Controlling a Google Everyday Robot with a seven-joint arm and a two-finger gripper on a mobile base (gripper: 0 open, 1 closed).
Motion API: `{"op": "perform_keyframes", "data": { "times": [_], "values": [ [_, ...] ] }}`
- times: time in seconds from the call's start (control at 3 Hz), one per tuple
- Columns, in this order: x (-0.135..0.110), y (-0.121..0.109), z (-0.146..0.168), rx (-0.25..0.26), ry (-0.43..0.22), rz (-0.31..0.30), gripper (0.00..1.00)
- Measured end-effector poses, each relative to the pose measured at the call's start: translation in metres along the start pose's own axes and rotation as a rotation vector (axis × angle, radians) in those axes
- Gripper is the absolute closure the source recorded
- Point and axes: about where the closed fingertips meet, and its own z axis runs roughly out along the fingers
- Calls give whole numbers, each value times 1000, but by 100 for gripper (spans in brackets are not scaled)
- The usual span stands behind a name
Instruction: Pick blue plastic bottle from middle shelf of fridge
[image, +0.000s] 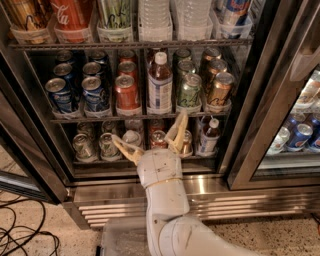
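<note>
The blue plastic bottle (160, 86) stands upright on the middle shelf (135, 118) of the fridge (150, 192), between a red can and green cans. It has a white cap, dark drink and a white-and-blue label. My gripper (151, 135) is open, below and in front of the bottle, at the height of the lower rack. One finger (178, 131) points up toward the shelf edge under the green cans. The other finger (126, 148) points left.
A smaller white-capped dark bottle (209, 135) and small cans (81, 145) stand on the rack below. Clear water bottles (155, 17) and cans fill the top rack. A glass door frame (260, 115) stands to the right. Cables (20, 235) lie on the floor at left.
</note>
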Motion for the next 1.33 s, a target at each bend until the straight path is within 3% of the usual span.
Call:
{"op": "perform_keyframes", "data": {
  "times": [0.33,0.67,1.33],
  "values": [
    [28,-9,-4,45,84,9,17],
    [54,1,-11,43,158,59,21],
    [66,4,3,91,174,123,21]
  ]
}}
